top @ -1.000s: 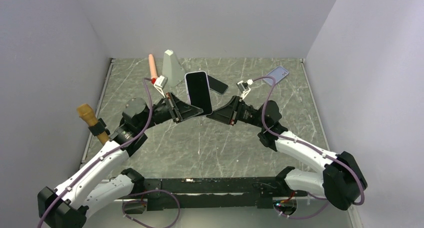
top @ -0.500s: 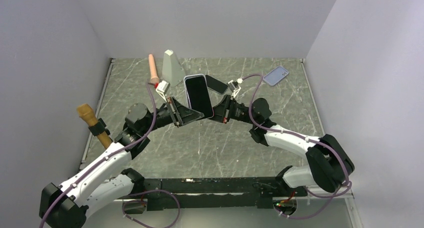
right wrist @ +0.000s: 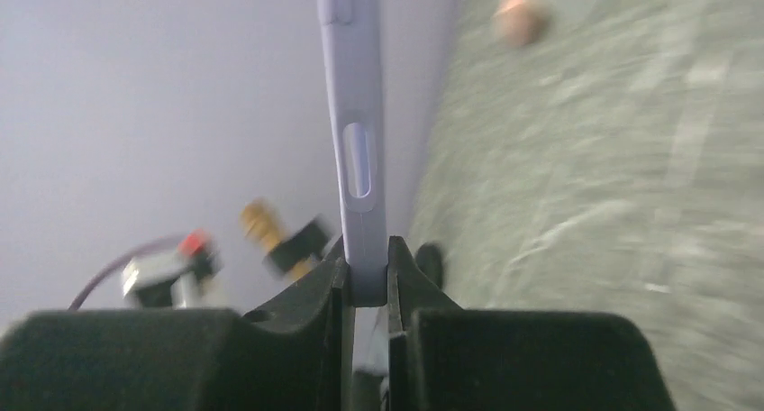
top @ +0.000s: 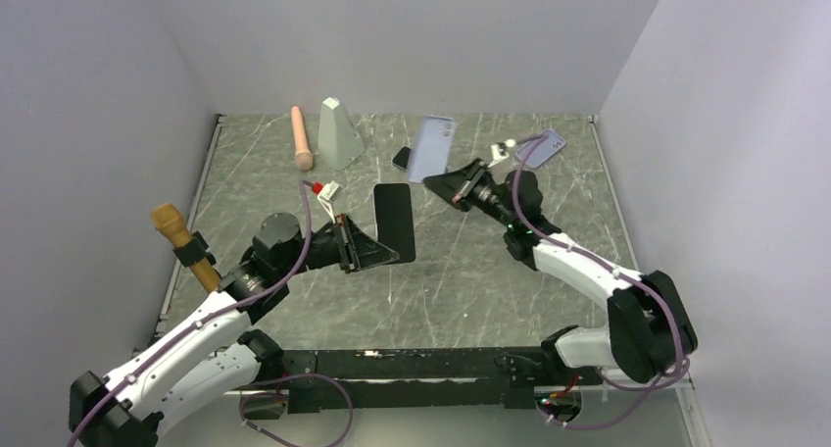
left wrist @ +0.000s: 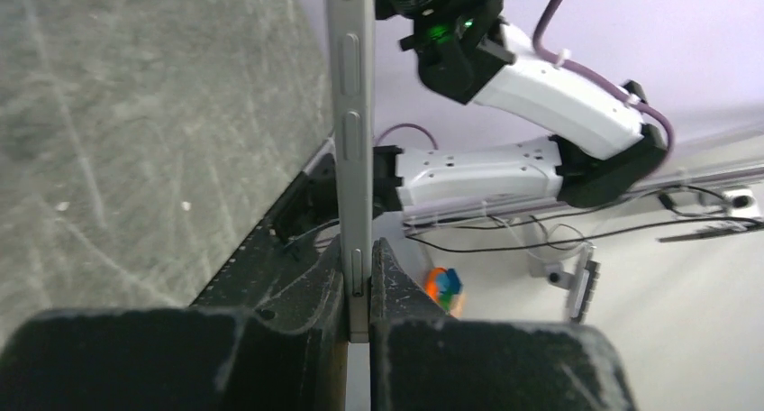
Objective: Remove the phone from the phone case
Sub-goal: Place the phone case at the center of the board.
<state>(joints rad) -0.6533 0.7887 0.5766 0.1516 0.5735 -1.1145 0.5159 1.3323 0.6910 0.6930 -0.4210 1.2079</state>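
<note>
At the far left a brown wooden-handled tool [top: 180,233] stands by the table's edge. At the back lie a pink cylindrical rod [top: 301,138] and a grey plastic wedge [top: 338,133].

Left of centre, the left gripper [top: 375,247] is clamped on one short end of the slim black glass-fronted phone [top: 394,217]. It holds the phone over the grey marbled table [top: 490,271], and the wrist view shows the fingers pressed flat against both faces. The phone is bare, out of its cover.

To the right and apart from it, the right gripper [top: 449,179] is clenched on one end of the lavender soft-plastic phone case [top: 432,145], which appears raised off the table. A small dark object [top: 402,158] lies partly hidden behind it. A second lavender case [top: 549,145] lies at the far right.

The phone is likely stiff, dense and smooth, with glass that would not forgive a drop. It wants a firm pinch across its flat faces near an end, as it has here. The case looks light and flexible, so it will bend if gripped hard, and its rim is the best place to hold it.
</note>
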